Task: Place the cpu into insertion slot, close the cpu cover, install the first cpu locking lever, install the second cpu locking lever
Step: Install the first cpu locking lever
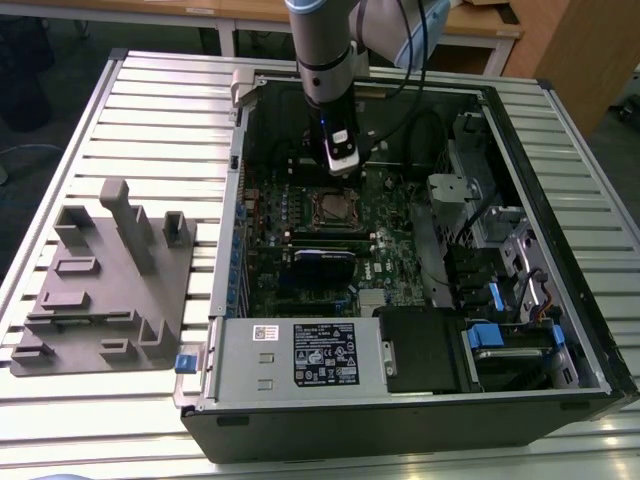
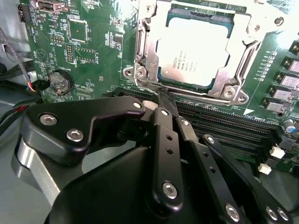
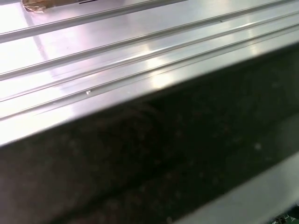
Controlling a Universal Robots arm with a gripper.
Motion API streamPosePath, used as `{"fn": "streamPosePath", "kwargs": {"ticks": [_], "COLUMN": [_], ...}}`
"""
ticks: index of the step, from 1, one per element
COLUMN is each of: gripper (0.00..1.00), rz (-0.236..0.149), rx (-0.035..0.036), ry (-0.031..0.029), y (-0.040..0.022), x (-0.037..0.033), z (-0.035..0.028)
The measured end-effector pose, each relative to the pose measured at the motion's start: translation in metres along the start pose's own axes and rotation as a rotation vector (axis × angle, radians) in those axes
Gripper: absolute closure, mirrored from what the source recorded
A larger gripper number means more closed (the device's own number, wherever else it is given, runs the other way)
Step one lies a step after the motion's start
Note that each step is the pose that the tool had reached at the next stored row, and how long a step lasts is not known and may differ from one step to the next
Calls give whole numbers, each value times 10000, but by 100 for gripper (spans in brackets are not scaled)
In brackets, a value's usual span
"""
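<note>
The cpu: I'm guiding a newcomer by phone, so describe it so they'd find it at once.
Look inside the open computer case, at the green circuit board. The cpu is the flat silvery-grey square framed by the cpu cover, unlike the long black slots beside it.

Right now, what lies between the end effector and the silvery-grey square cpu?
The frame edge of the thin silvery cpu cover, in the second wrist view.
</note>
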State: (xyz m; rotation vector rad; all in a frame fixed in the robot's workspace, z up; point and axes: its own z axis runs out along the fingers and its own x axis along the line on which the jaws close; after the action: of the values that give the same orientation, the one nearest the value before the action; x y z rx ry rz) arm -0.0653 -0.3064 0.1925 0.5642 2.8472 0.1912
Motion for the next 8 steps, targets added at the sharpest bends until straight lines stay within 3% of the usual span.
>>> {"fn": "streamPosePath", "kwargs": {"ticks": [5, 8], "gripper": [89, 89], "rz": [6, 6], "rx": [31, 34], "ry": [71, 73], "y": [8, 13], "x": [-17, -31], "z": [-18, -14]}}
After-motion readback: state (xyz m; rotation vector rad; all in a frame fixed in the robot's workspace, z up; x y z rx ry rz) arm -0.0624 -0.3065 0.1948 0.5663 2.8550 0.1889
